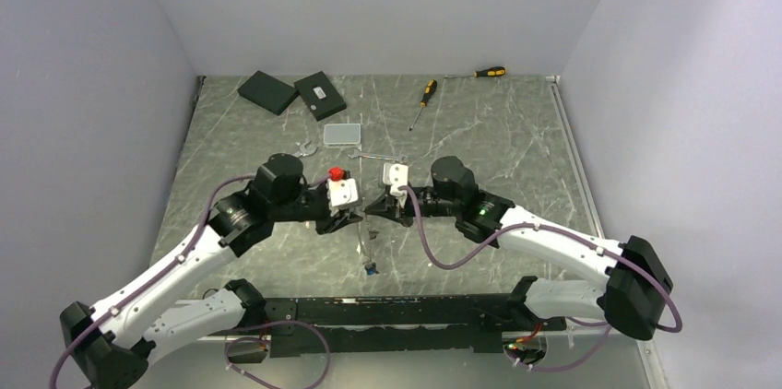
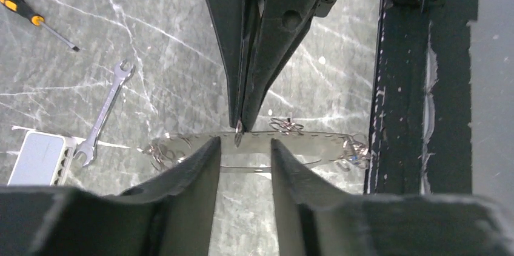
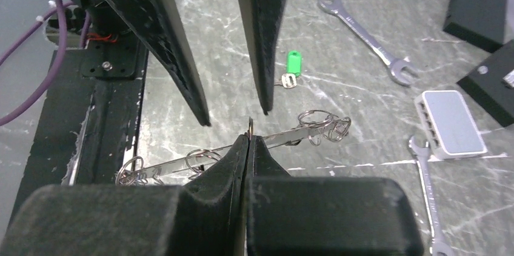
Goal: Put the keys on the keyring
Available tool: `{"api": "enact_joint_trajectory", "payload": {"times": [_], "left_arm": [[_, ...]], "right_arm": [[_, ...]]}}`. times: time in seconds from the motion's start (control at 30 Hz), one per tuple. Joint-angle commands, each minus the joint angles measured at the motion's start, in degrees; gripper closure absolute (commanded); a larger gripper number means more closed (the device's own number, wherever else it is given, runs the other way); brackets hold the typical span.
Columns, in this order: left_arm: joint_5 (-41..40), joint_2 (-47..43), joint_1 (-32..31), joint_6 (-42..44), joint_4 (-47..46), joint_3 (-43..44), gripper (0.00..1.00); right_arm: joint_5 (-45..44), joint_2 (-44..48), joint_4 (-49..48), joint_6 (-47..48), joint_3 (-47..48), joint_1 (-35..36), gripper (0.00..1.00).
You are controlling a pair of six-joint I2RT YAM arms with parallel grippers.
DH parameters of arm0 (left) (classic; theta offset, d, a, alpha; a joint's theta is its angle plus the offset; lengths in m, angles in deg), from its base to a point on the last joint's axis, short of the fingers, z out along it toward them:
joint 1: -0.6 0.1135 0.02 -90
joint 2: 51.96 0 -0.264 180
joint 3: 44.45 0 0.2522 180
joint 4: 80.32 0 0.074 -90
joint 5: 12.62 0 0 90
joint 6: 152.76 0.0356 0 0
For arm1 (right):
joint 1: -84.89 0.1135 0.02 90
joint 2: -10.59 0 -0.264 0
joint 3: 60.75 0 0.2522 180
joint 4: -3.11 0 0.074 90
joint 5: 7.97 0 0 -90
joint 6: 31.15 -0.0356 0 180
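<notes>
Two robot arms meet nose to nose over the middle of a dark, marbled table (image 1: 516, 149). The right gripper (image 3: 248, 138) has its fingers pressed tight together on the keyring (image 3: 285, 137) – a thin silvery loop seen almost edge-on, so it reads as a narrow band. A sliver of metal pokes out above the fingertips. The loop hangs clear of the table between the two grippers. The left gripper (image 2: 245, 144) faces it with its fingers parted, one on each side of the right gripper's tip, holding nothing.

Clusters of small split rings sit at both ends of the loop. A speck of blue shows at the near end – the blue-tagged key (image 1: 371, 269) – too small to tell how it is attached. The green-tagged key (image 3: 293, 65) lies flat on the table, apart from the loop, partly behind a left finger in the right wrist view.

Farther back lie two silver wrenches, one (image 3: 363, 34) well beyond the grippers and another (image 3: 426, 189) beside a pale grey box (image 3: 451, 124). At the far left sit two black boxes (image 1: 267, 91). Two yellow-and-black screwdrivers (image 1: 426, 94) lie at the far right. A black frame rail (image 1: 415, 311) runs along the near edge.

From above, the wrists cover the grip itself. A small red object (image 1: 337, 173) by the left wrist is hard to identify.
</notes>
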Motion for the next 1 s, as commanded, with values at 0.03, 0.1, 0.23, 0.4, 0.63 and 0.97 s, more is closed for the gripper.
{"api": "enact_joint_trajectory", "payload": {"times": [0.03, 0.1, 0.23, 0.4, 0.63, 0.97], "left_arm": [[3.2, -6.0, 1.3, -1.6, -6.6, -2.8, 0.50], [3.5, -7.5, 1.8, -2.1, -7.3, -3.4, 0.47], [4.3, -8.7, 2.9, -2.7, -8.0, -4.0, 0.58], [8.8, -8.7, 4.9, -5.1, -10.8, -4.3, 0.66], [13.6, -8.2, 6.5, -7.6, -14.0, -4.8, 0.68], [16.0, -5.5, 6.6, -7.7, -14.4, -4.1, 0.72]], "right_arm": [[-1.8, 4.9, -6.9, 1.0, -0.5, 0.1, 1.00], [-1.6, 5.6, -6.8, 1.0, -0.3, 0.1, 1.00], [-0.6, 7.1, -6.9, 0.7, 0.0, 0.1, 1.00], [0.7, 7.8, -7.7, 0.0, 0.0, 0.1, 1.00], [1.5, 8.3, -9.3, -1.1, -0.7, 0.1, 1.00], [3.4, 8.5, -10.3, -2.0, -0.6, 0.1, 1.00]]}}
